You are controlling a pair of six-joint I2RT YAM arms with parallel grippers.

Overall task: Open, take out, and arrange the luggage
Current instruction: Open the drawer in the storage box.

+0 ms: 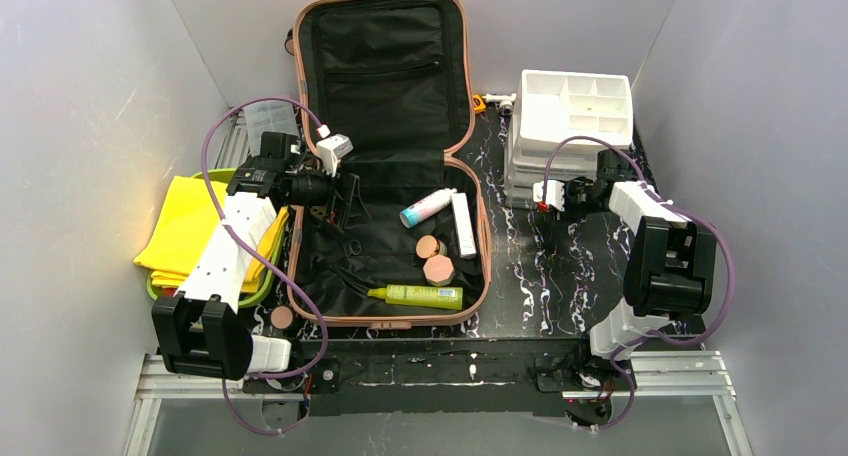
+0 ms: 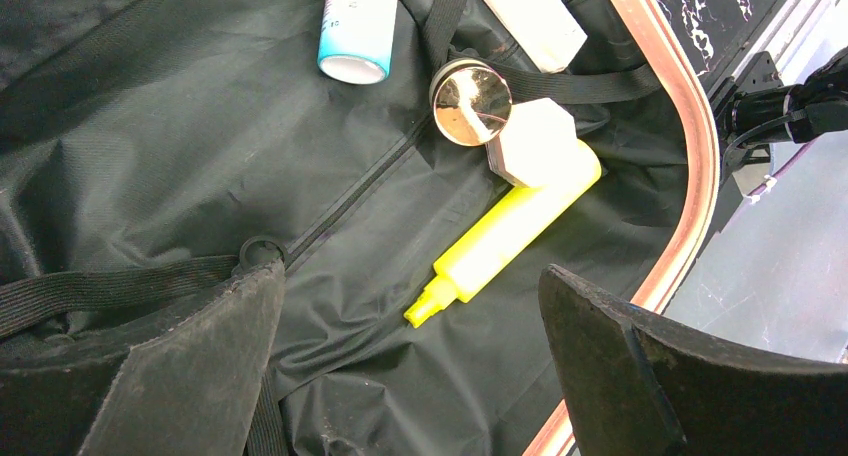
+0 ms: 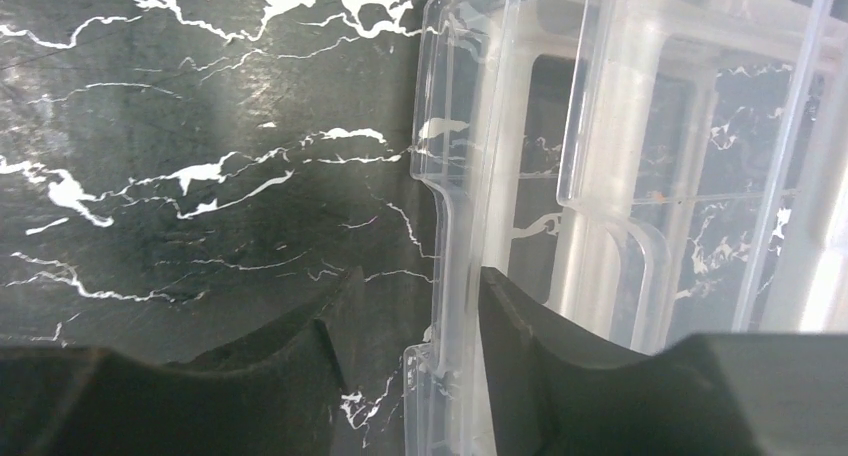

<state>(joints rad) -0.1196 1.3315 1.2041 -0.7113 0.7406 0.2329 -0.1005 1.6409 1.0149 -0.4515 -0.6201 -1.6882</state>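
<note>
The luggage (image 1: 380,46) lies open at the frame's centre, with toiletries (image 1: 438,269) in its lower half. The left gripper (image 2: 410,281) gapes wide above it, empty. The right gripper (image 3: 415,276), half-closed, straddles the organizer (image 3: 620,126) rim. Whether it pinches the rim is unclear, as the bottom edge cuts off its fingers.

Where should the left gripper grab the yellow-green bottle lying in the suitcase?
Mid-body of the yellow-green bottle, from straight above, the open left gripper closing across its long axis. It lies flat on the black lining; the nozzle end tapers thin, and the other end sits right by the pink hexagonal compact, so the middle is likely safest.
</note>
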